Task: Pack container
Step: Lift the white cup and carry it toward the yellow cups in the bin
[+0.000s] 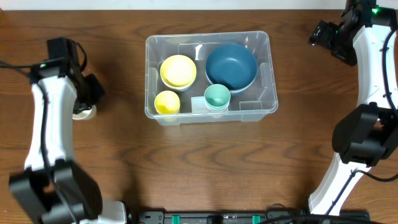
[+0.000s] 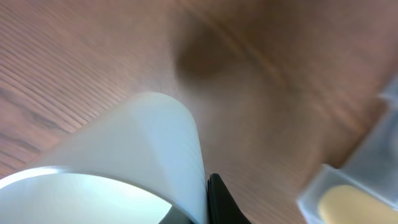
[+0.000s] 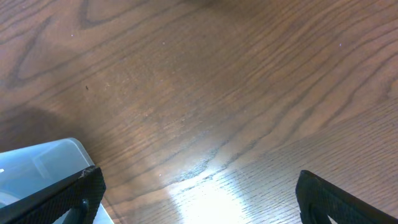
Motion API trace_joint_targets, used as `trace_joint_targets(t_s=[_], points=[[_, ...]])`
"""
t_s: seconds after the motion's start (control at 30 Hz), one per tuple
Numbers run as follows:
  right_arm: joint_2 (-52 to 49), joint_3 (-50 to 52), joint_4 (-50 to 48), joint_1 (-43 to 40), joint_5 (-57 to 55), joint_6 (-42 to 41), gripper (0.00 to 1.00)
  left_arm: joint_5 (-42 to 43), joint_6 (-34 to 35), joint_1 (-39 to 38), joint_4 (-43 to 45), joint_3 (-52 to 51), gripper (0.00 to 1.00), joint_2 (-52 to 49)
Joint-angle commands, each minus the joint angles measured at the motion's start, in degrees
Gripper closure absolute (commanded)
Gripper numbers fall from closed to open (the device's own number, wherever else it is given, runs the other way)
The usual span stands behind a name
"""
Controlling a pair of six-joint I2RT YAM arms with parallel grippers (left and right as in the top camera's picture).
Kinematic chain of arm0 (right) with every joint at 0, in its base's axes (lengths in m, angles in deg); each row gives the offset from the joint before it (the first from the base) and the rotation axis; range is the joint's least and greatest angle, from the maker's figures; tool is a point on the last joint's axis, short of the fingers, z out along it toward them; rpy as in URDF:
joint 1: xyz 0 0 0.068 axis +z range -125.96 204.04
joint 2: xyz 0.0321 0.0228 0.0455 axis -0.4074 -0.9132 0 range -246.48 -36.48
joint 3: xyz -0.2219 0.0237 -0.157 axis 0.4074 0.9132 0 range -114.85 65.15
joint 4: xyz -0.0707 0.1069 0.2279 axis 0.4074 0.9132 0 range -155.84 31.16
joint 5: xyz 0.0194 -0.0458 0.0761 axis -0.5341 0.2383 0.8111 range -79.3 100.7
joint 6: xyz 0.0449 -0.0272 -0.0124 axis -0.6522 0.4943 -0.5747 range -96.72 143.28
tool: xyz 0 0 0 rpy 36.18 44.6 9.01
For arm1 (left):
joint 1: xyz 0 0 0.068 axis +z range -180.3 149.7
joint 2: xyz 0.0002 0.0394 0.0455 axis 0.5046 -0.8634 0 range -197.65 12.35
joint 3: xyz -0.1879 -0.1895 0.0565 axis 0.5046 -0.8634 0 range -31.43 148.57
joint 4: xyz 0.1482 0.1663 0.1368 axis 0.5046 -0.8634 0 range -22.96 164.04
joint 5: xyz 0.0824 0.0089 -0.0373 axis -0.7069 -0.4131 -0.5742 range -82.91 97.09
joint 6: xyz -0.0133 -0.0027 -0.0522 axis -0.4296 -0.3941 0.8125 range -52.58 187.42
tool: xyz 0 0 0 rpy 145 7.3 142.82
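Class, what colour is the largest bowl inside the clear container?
The bowl is dark blue; the overhead view shows it best.

Container (image 1: 272, 81) is sitting mid-table (image 1: 205, 168). Inside, large bowl (image 1: 231, 65) is lying back right and small bowl (image 1: 178, 70) back left. Front-left cup (image 1: 167, 102) is standing before the small bowl, middle cup (image 1: 217, 96) before the large bowl. Lone cup (image 1: 84, 112) is held up well left of the container, by the left gripper (image 1: 87, 99).

Left arm (image 1: 45, 124) & right arm (image 1: 373, 56): white links w/ black joints, blk cables, green LEDs.
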Motion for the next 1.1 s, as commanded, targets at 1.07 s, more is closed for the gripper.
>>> trace_joint_targets(t_s=[1.07], points=[[0.2,-0.3,0.0,0.2,0.2,-0.7,0.01,8.3,-17.4,-33.9,-1.0,-0.2,0.94,10.4]])
